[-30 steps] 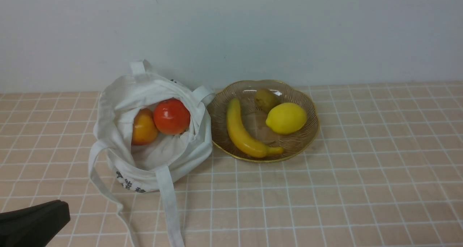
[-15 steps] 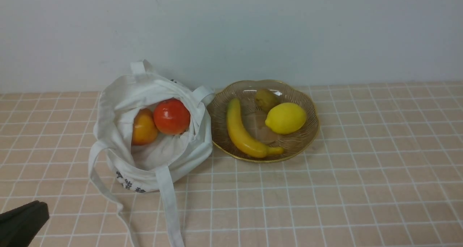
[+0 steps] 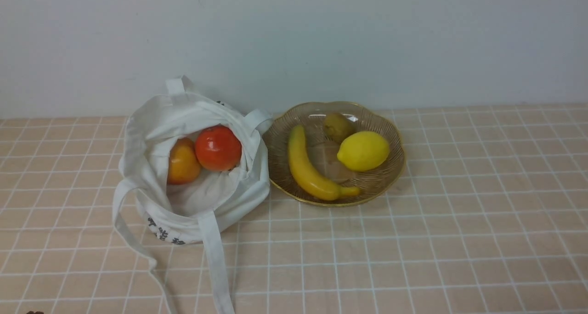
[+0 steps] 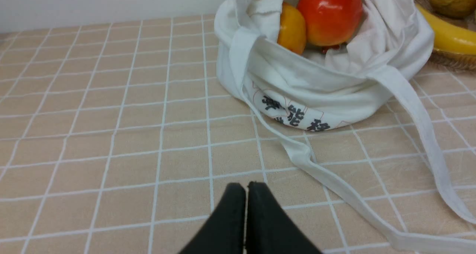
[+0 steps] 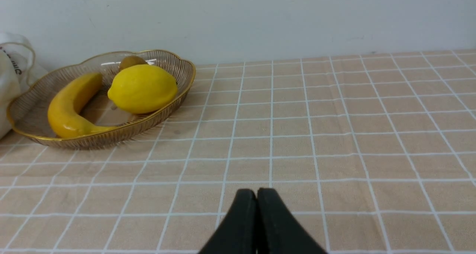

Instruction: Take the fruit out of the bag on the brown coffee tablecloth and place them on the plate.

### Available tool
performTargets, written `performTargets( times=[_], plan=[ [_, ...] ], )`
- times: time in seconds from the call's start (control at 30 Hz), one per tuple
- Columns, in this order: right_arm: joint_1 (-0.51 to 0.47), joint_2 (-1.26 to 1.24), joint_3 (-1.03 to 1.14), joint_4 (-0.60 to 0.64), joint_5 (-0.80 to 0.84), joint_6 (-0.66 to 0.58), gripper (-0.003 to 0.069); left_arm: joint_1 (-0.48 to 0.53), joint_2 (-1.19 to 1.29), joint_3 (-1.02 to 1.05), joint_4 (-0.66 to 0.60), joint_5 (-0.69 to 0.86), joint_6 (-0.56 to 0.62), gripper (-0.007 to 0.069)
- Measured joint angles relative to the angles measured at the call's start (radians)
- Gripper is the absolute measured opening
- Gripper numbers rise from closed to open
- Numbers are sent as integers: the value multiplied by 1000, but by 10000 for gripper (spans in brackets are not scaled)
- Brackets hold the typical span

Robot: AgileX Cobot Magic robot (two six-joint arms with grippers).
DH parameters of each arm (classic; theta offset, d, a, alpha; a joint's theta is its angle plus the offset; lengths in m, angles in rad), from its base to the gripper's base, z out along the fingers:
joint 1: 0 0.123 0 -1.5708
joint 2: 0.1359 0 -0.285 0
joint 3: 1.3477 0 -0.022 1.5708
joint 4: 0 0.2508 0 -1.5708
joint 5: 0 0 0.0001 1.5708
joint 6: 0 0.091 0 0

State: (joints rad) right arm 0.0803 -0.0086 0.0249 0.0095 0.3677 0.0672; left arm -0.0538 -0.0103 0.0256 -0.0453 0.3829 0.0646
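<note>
Yellow and done: the lemon [image 3: 363,151] already lies in the plate [image 3: 390,176], alongside a banana [image 3: 308,169] and a small brownish fruit [image 3: 337,126]. Just beside the plate, touching its rim, the bag [image 3: 183,213] sags open on the brown coffee tablecloth [image 3: 459,236], with the red fruit [image 3: 218,147] and the orange-yellow fruit [image 3: 182,162] left to move. Its loose straps [image 4: 420,127] trail toward the robot and could snag a reach. The left gripper [image 4: 246,189] and right gripper [image 5: 256,194] hang empty, fingertips pressed together, well apart from plate and bag.

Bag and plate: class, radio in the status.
Both end effectors shut, empty. Red fruit and orange fruit in bag. Lemon, banana on plate. Path clear.
</note>
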Motion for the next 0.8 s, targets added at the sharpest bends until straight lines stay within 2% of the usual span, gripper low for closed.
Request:
performTargets(
  times=[0.8],
  plan=[
    [0,0,0,0,0,0,-14,0,0,0,0,1,-29,-8]
  ],
)
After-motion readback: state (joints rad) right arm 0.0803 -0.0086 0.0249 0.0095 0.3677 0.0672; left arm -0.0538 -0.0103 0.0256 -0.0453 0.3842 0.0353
